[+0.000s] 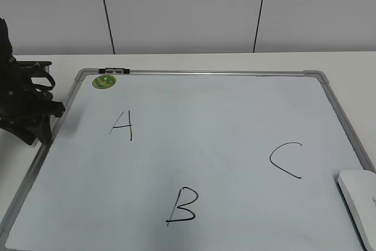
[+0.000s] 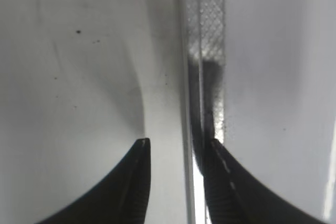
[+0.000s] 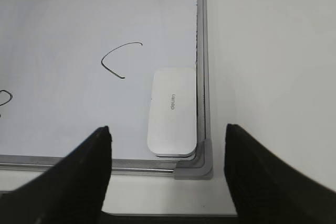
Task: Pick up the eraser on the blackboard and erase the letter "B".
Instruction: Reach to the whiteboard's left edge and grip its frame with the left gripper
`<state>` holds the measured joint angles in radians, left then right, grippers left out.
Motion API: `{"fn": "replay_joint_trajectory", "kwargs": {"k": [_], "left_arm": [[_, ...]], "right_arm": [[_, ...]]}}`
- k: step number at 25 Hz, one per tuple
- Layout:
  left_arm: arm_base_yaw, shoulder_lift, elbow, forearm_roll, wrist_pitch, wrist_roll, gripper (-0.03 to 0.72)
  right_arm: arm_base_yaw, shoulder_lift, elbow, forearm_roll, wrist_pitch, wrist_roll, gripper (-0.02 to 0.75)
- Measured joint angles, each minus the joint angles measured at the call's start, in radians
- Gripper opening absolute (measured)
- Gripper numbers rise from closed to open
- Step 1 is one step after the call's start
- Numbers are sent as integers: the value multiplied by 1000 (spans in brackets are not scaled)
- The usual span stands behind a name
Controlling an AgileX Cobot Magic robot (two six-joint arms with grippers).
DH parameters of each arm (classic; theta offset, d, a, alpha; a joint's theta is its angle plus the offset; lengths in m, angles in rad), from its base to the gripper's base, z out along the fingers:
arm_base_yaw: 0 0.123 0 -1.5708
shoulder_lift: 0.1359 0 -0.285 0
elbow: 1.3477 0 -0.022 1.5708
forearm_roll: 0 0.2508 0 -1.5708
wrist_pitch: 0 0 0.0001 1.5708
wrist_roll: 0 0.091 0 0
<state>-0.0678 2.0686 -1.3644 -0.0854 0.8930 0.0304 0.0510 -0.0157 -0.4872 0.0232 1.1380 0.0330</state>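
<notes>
The eraser [image 3: 172, 112] looks light, hard and slippery, so pinch its long sides. It sits at the blackboard's [image 1: 194, 116] 4 o'clock corner. The right gripper [image 3: 168, 135] has its jaws wide and empty; the left gripper [image 2: 176, 148] is a little open, holding nothing.

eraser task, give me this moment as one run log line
phase: pre-grasp | eraser: lying in blackboard corner, untouched | letter "B": intact | right gripper: jaws open, short of eraser | left gripper: open at frame edge

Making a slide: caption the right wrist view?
Open end effector facing the eraser in the blackboard corner.
</notes>
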Motion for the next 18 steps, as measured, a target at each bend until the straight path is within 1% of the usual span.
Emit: {"fn": "replay_joint_trajectory", "kwargs": {"k": [11, 13, 15, 18], "left_arm": [[0, 17, -3, 0, 1, 0, 244], [0, 17, -4, -2, 1, 0, 232], [0, 17, -4, -5, 2, 0, 185], [-2, 17, -4, -12, 5, 0, 90]], "right_arm": [[0, 0, 0, 0, 0, 0, 501], [0, 0, 0, 0, 0, 0, 501], [0, 0, 0, 0, 0, 0, 501], [0, 0, 0, 0, 0, 0, 501]]}}
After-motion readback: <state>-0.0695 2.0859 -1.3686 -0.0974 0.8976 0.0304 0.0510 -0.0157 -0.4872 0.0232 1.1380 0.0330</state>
